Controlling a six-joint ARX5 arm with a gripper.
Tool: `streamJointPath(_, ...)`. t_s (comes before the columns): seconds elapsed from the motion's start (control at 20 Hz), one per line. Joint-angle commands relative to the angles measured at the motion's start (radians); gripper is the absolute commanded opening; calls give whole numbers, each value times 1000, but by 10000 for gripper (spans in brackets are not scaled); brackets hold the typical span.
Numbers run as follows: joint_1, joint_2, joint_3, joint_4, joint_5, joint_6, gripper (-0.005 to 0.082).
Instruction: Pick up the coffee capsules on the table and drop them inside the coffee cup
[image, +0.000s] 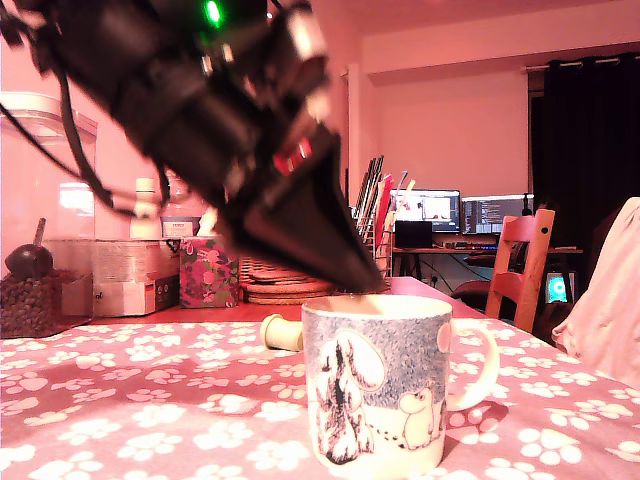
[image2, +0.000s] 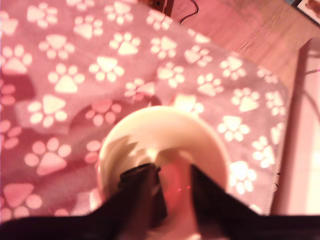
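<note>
The coffee cup (image: 375, 385), a white mug with grey-blue cartoon drawings, stands near the front of the paw-print tablecloth, its handle toward the exterior view's right. My gripper (image: 368, 284) hangs tip-down right over its rim. In the wrist view, which is blurred, the two dark fingers (image2: 212, 197) stand apart over the cup's mouth (image2: 165, 125), but my gripper (image2: 175, 172) is only slightly open. A dark brown coffee capsule (image2: 139, 174) shows against one finger, over the cup's inside. The pale cream capsule (image: 281, 332) lies on its side on the cloth behind the cup.
A jar of coffee beans with a dark scoop (image: 28, 262) stands at the exterior view's left, beside cardboard boxes (image: 120, 275) and a floral box (image: 208, 272). Wicker mats and a wire pen holder (image: 372, 215) sit behind the cup. A wooden chair (image: 525, 265) stands at the right.
</note>
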Motion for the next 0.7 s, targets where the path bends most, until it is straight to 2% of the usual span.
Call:
streamJointPath(0.0, -2, -48, 2, 9, 0, -2, -19)
streamJointPath(0.3, 10, -122, 0, 27, -23, 24, -19)
streamJointPath(0.5, 47, -187, -84, 159, -43, 24, -19)
streamJointPath(0.65, 112, -246, -169, 240, -53, 24, -19)
